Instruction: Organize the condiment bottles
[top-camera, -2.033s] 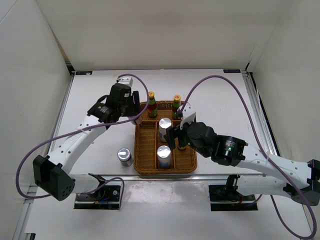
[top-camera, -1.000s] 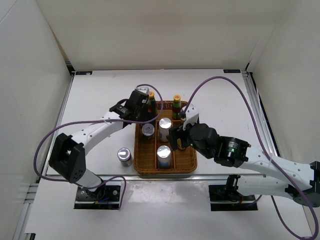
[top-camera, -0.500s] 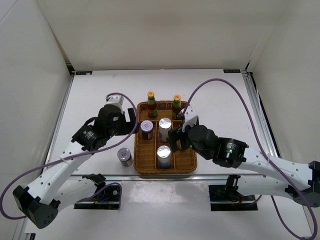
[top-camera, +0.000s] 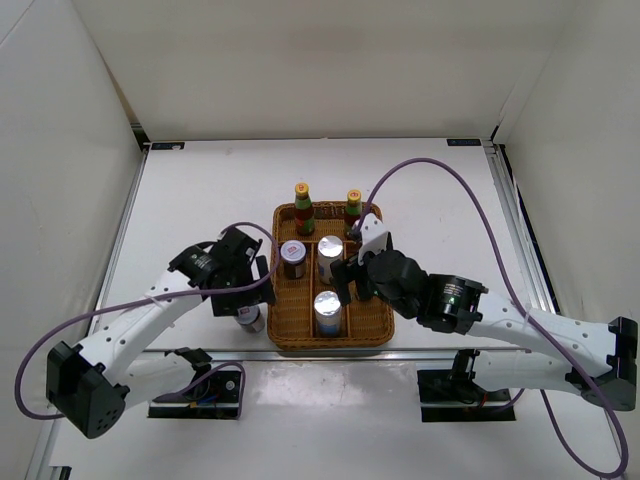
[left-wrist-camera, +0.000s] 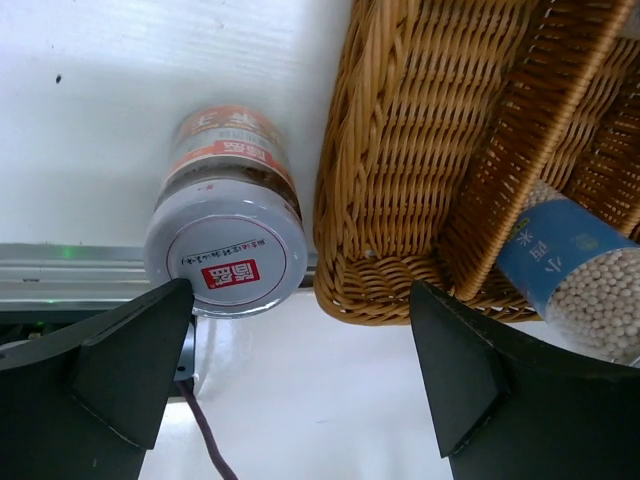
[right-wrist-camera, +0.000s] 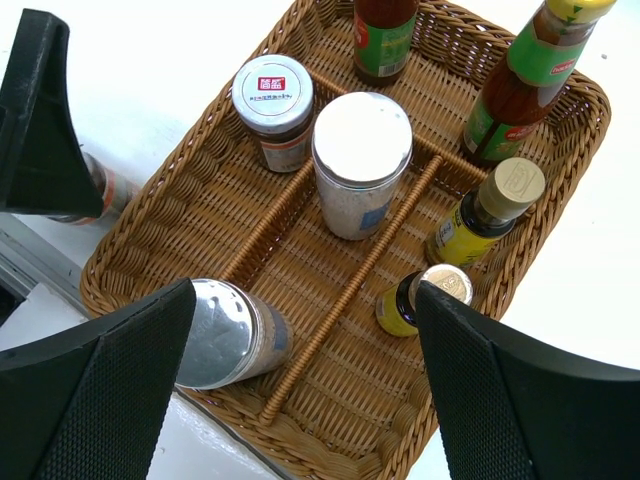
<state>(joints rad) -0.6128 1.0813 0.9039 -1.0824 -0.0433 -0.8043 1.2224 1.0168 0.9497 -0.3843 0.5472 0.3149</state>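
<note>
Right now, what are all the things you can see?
wicker tray: one, brown, middle of the table
tall sauce bottles: two, red and green, yellow caps, far end of tray
small bottles: two, dark, yellow labels, right section of tray
jars in tray: three, silvery lids, left and middle sections
loose jar: one, silvery lid, on table left of tray
table: one, white, under everything
cables: two, purple, one on each arm
arms: two, white and black, jaws open; left over loose jar, right over tray
</note>
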